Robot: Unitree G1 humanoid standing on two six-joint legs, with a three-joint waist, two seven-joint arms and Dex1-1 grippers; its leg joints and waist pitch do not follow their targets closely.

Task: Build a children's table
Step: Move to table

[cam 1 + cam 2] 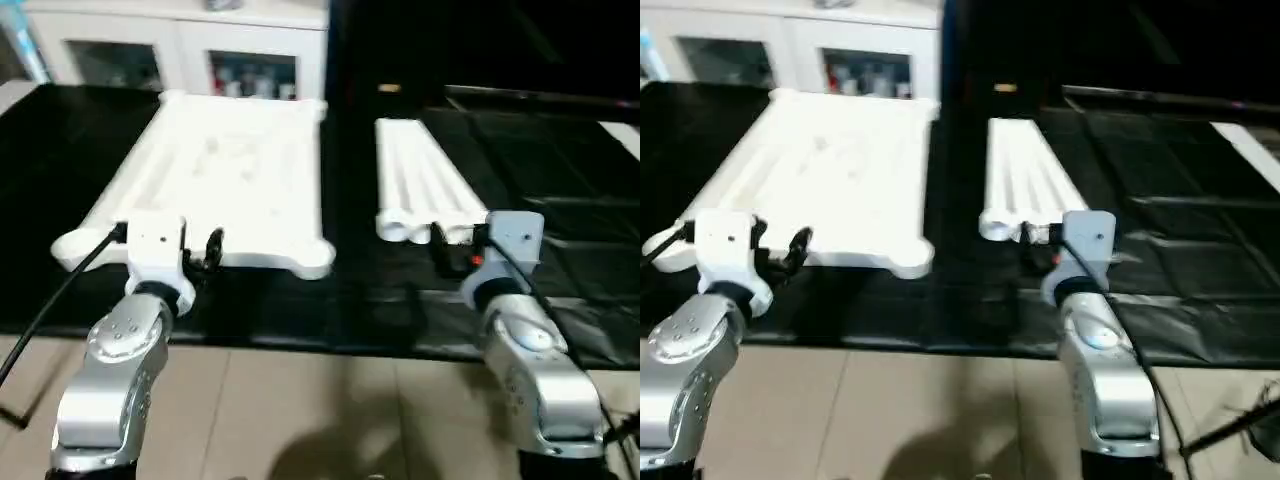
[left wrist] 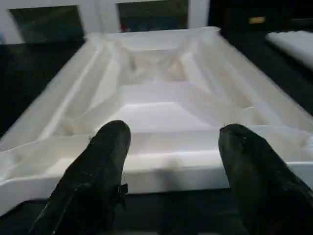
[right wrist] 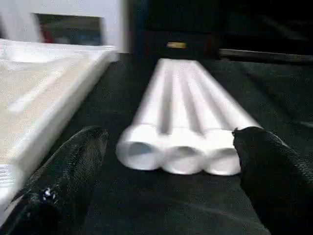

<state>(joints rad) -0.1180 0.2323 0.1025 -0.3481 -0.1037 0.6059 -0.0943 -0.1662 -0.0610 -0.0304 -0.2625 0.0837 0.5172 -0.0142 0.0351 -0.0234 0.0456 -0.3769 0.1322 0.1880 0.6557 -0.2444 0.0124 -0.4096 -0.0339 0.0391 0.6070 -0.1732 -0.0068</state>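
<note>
The table top (image 1: 225, 185) lies ribbed side up on the black desk (image 1: 560, 290), sockets exposed for the legs (image 3: 188, 125) bundled beside it, while the left gripper (image 2: 171, 161) and right gripper (image 3: 171, 181) hover with fingers spread, ready to grasp.

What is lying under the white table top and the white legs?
A black sheet lies under both the table top and the bundle of legs, spreading out around them. What is beneath the sheet cannot be seen, and the top hides the part of the sheet directly below it.
</note>
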